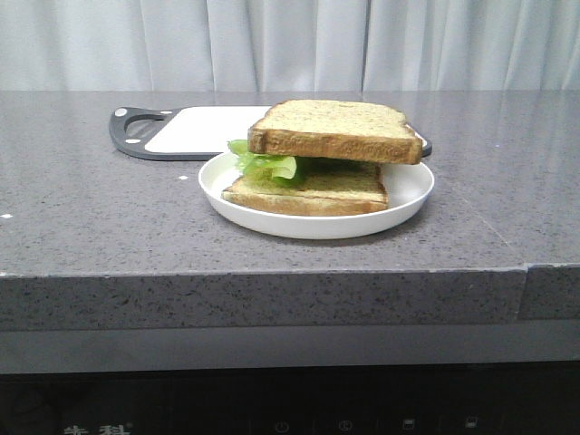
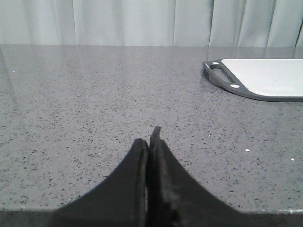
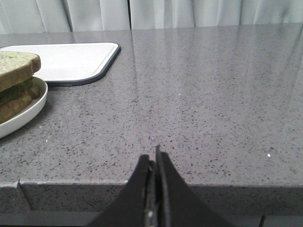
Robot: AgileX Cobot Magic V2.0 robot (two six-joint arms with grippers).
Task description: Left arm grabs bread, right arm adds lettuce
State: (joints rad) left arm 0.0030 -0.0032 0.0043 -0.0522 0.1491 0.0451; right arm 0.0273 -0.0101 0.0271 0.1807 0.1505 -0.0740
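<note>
Grey speckled stone countertop [image 1: 91, 208], polished, with a squared front edge and a seam near the front right corner; pale pleated curtain [image 1: 290, 41] behind. Wide bare stone to the left and right of the plate.

Cutting board [image 1: 204, 127]: flat white rectangle with rounded corners, dark grey rim and a loop handle with small white dots at its left end. It lies behind the plate, which overlaps it in the front view.

Plate [image 1: 408, 186]: round, shallow, glossy white, near the counter's middle, set back from the front edge.

Bread [image 1: 335, 130]: thick square toasted slice, golden-brown crust, tan speckled face, lying on top of the stack, tilted slightly and overhanging toward the right. A thinner bottom slice [image 1: 308, 192] lies flat on the plate.

Lettuce [image 1: 265, 163]: crinkly bright green leaf, sandwiched between the two slices and sticking out at the left side.

Left gripper [image 2: 150, 142]: black pointed fingers pressed together, holding nothing, over bare counter near the front edge, well apart from the plate. Right gripper [image 3: 154, 158]: black fingers together, nothing held, at the front edge, right of the plate.

White characters low on the dark front panel, cut off, unreadable.
</note>
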